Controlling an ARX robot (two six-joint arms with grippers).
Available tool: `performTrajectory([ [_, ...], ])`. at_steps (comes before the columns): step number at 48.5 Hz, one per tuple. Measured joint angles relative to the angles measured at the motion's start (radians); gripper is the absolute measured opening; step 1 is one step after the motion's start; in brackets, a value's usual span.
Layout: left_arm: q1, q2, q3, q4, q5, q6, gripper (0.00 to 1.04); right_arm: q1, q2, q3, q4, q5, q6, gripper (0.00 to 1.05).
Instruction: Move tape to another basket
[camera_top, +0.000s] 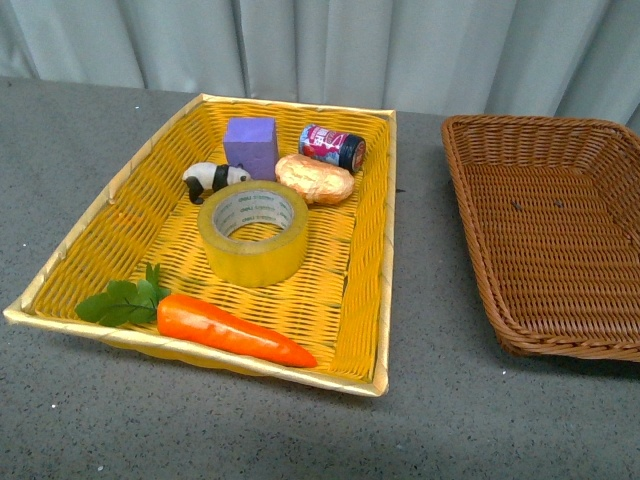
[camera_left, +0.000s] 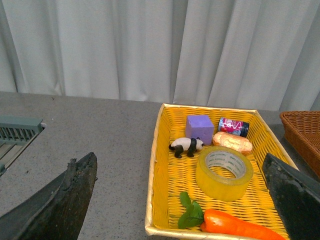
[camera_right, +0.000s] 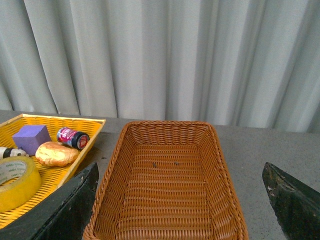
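Note:
The tape (camera_top: 253, 232) is a wide yellow translucent roll with a white, green-printed core. It lies flat in the middle of the bright yellow woven basket (camera_top: 110, 225). It also shows in the left wrist view (camera_left: 224, 172) and at the edge of the right wrist view (camera_right: 15, 182). The dark brown wicker basket (camera_top: 480, 245) stands empty to the right, also seen in the right wrist view (camera_right: 120, 150). My left gripper (camera_left: 182, 210) is open, held back short of the yellow basket's near end. My right gripper (camera_right: 182, 210) is open, held back short of the brown basket. Neither arm shows in the front view.
In the yellow basket lie an orange carrot with green leaves (camera_top: 230, 331), a toy panda (camera_top: 212, 180), a purple block (camera_top: 250, 145), a bread roll (camera_top: 314, 178) and a small can (camera_top: 333, 146). A grey table (camera_top: 430, 420) carries both baskets. Pale curtains hang behind.

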Motion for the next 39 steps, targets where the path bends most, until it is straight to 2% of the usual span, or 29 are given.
performTrajectory([
  [39,0.000,0.000,0.000,0.000,0.000,0.000,0.98,0.000,0.000,0.000,0.000,0.000,0.000,0.96],
])
